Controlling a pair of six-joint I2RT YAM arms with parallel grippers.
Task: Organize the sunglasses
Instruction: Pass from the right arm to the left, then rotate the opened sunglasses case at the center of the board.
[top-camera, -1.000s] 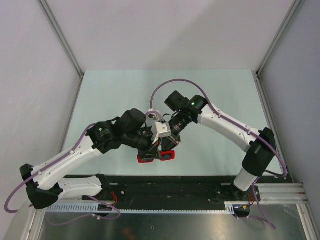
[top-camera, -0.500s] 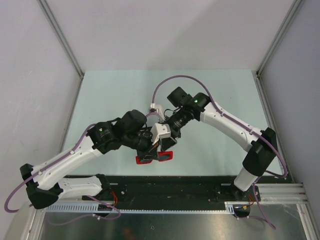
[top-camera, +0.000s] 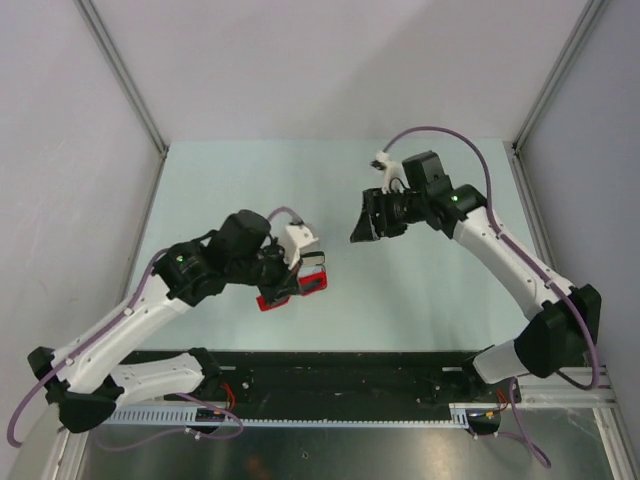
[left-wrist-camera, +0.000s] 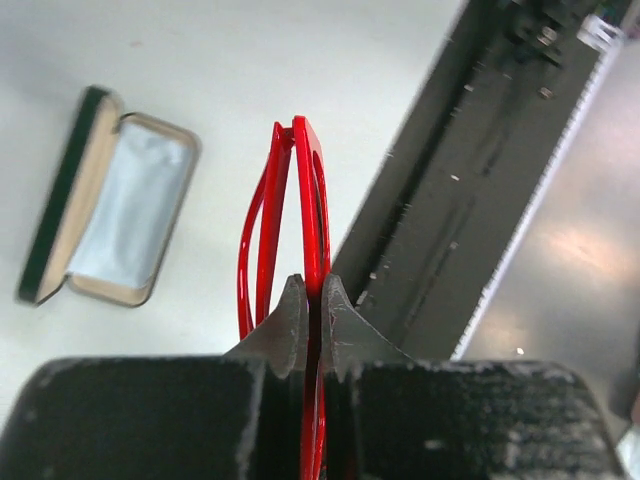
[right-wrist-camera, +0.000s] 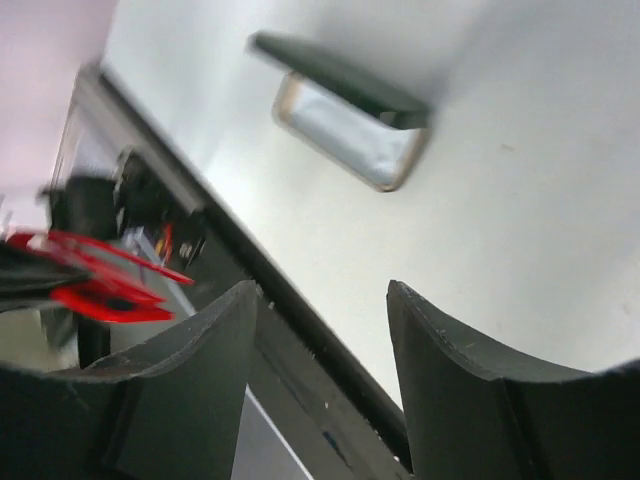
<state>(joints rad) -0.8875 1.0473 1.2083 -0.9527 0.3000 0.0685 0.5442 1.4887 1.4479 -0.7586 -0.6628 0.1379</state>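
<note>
My left tool (left-wrist-camera: 310, 298) grips the sunglasses (left-wrist-camera: 313, 200) by their folded frame; I judge them light, thin, breakable, so gently. My right tool (right-wrist-camera: 320, 298) hangs released, empty.

Robot lab cell — blank walls (top-camera: 330, 60), aluminium framing (top-camera: 122, 78)

Counter (top-camera: 420, 290): pale green-grey matt surface, bounded on the near side by a black rail (top-camera: 350, 372). One item lies directly on it: an open case (left-wrist-camera: 120, 210) (dark outer shell, tan rim, grey-blue interior), lid raised, set apart from the rail
</note>
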